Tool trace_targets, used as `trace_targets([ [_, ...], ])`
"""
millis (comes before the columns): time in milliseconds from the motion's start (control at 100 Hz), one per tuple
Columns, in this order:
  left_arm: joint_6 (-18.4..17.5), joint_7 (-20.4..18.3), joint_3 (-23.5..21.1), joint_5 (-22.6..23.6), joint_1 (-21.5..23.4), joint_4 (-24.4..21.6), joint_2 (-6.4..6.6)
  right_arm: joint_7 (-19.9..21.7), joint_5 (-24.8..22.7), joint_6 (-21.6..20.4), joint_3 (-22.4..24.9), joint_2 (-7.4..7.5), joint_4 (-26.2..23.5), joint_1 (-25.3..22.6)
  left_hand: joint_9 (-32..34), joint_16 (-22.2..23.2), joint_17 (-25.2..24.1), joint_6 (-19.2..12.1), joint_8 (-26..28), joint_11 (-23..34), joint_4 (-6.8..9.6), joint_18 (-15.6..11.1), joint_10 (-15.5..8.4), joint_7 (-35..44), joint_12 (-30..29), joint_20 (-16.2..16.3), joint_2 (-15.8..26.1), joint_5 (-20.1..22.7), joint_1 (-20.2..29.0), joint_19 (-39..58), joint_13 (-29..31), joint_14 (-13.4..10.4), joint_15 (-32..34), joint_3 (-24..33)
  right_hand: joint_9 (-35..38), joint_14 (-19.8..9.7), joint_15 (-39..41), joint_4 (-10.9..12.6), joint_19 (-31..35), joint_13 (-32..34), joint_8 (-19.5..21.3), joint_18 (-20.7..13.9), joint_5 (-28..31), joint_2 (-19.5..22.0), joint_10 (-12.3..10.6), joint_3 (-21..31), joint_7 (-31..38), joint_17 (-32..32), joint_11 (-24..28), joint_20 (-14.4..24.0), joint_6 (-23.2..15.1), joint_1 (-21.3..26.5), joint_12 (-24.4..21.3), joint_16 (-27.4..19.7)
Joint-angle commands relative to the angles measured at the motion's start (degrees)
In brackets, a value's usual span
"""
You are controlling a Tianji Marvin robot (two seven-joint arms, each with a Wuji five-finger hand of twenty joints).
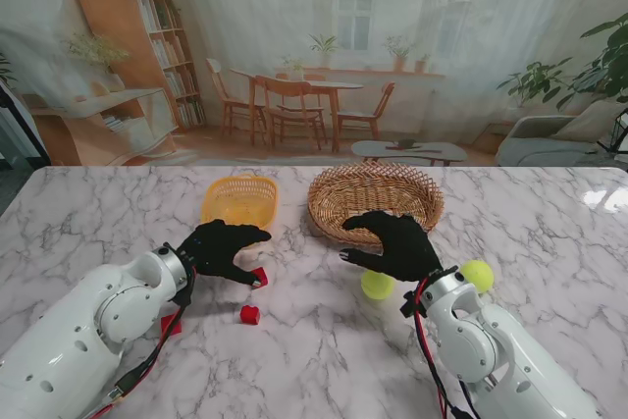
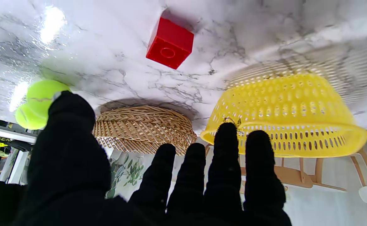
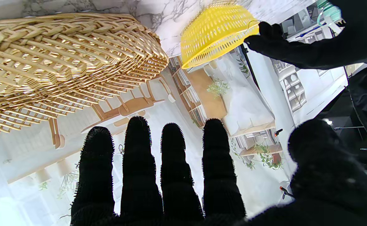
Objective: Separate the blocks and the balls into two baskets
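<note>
We hold our left hand point(image 1: 224, 250) and right hand point(image 1: 397, 243) spread and empty above the worktop point(image 1: 88, 213), each poised over its own kind. The red blocks point(image 1: 250, 314) lie at six o'clock from the yellow basket point(image 1: 240, 199). The green balls point(image 1: 377, 285) lie at six o'clock from the wicker basket point(image 1: 374, 199), so each hand likely feeds the basket straight ahead.

Red block point(image 1: 173, 325) (mostly under left arm)

The marble table point(image 1: 324, 360) carries a yellow basket point(image 1: 239, 199) and wicker basket point(image 1: 375, 200) beyond the hands, red blocks point(image 1: 250, 314) by the left hand point(image 1: 221, 250), and tennis balls point(image 1: 377, 285) beside the right hand point(image 1: 397, 244).
</note>
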Motion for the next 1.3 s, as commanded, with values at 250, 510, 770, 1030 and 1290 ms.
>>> trace_targets([
  [250,1.39,-2.95,3.76,1.07,-1.95,1.22,0.41,-0.84,-0.22,-0.35,0.71,-0.08,-0.37,-1.03,-0.54,1.97,0.82,3.84,1.51,1.56,0.12,-2.66,0.87,2.60,1.80,1.41,0.09,0.80,-0.78,1.99,1.82,-0.63,1.65,1.37,1.00,0.30,-0.92,1.40,0.25,1.01,0.72,1.00,-0.38,2.39,0.08,-0.82,-0.46,-0.34,-1.00,0.52,0.45,0.68,0.03,0.48],
  [510,3.04,-2.55,7.51,1.94,-4.76,3.81,0.45,-1.72,-1.06,-0.99,1.21,-0.08,-0.44,-1.34,-3.34,1.54,-0.07,3.85,0.34,0.26,-0.06,-3.14,1.29,-0.12,1.30,0.81,0.42,-2.16,-0.78,0.96,0.25,-0.48,0.78,1.23,1.06,0.18,-0.92,1.40,0.23,1.04,0.74,1.09,-0.29,2.38,0.04,-0.83,-0.43,-0.31,-1.02,0.51,0.45,0.67,0.04,0.49],
  [770,5.52,-0.99,12.49,1.07,-7.89,7.02,0.14,-1.79,-0.99,-1.35,1.45,-0.08,-0.63,-1.60,-1.04,2.80,1.40,4.53,2.08,3.45,0.62,-4.57,1.03,2.75,3.29,0.76,2.20,0.30,3.32,2.68,1.32,-1.12,2.91,2.59,1.43,0.25,-0.91,1.40,0.25,1.14,0.76,1.06,-0.05,2.37,-0.06,-0.83,-0.37,-0.26,-0.97,0.51,0.48,0.67,0.09,0.51],
  [1030,7.17,-1.28,14.04,-0.28,-8.98,8.68,0.04,-1.39,-0.89,-1.28,1.12,-0.03,-0.48,-1.33,0.36,4.35,2.46,4.49,4.42,6.80,1.68,-5.47,1.11,4.56,6.03,0.46,2.86,1.35,5.61,4.00,2.10,-1.60,4.49,2.82,1.54,0.24,-0.94,1.40,0.24,1.22,0.76,1.07,0.04,2.37,-0.09,-0.84,-0.38,-0.22,-1.01,0.50,0.44,0.64,0.13,0.53],
  [1290,8.60,-3.49,13.75,0.78,-8.54,7.83,0.39,-1.36,-1.00,-1.14,0.90,-0.02,-0.37,-1.19,3.82,6.90,4.35,4.34,6.27,10.47,1.36,-4.79,0.89,6.47,9.51,0.35,1.34,4.12,4.76,5.67,4.05,-0.81,7.19,1.86,1.62,0.19,-0.96,1.42,0.21,1.24,0.77,1.05,0.07,2.39,-0.13,-0.83,-0.37,-0.26,-1.04,0.50,0.38,0.62,0.15,0.54],
])
